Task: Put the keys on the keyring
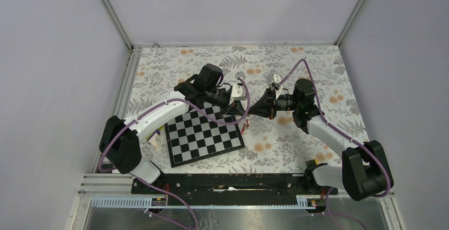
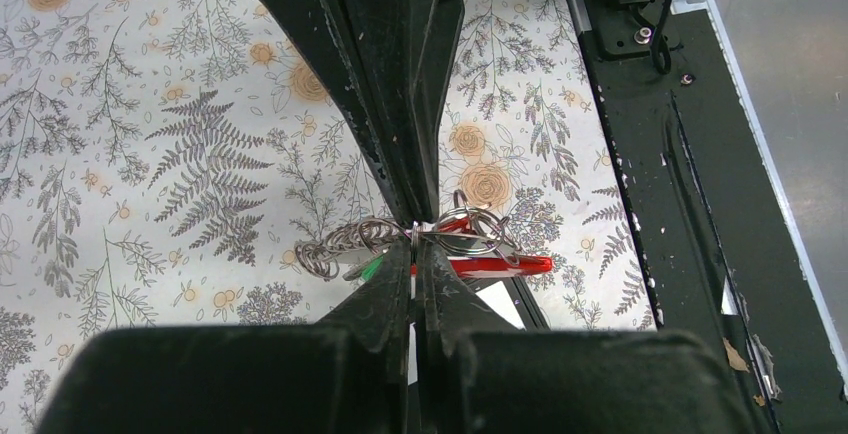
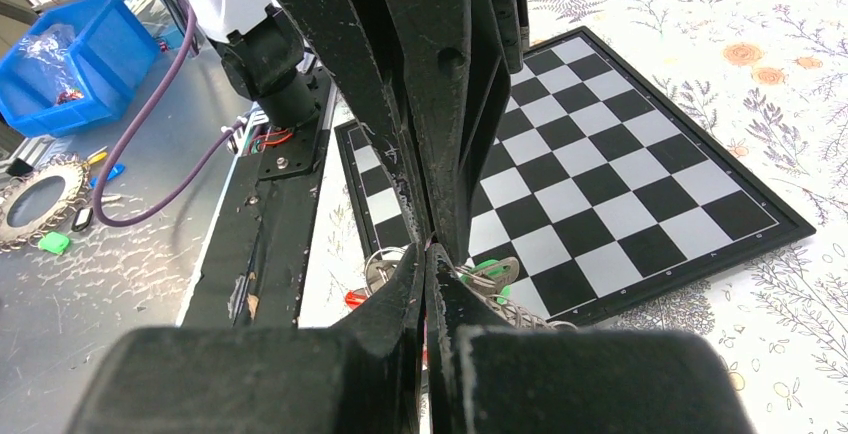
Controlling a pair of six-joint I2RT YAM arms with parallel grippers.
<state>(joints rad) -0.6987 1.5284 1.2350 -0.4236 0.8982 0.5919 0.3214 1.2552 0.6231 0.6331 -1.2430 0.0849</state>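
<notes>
Over the chessboard's far right corner, my left gripper and right gripper meet tip to tip. In the left wrist view the left gripper is shut on a thin wire ring of the key bunch. A metal chain trails left of it, and a green key head peeks out below. The red keyring hangs just right of the tips among several wire rings. My right gripper is shut, with a red sliver of the keyring between its tips. The green key lies beside it.
The black-and-white chessboard lies on the flowered cloth below both grippers. The black base rail runs along the near edge. A blue bin stands on the metal bench beyond the rail. A small coloured object sits by the left arm.
</notes>
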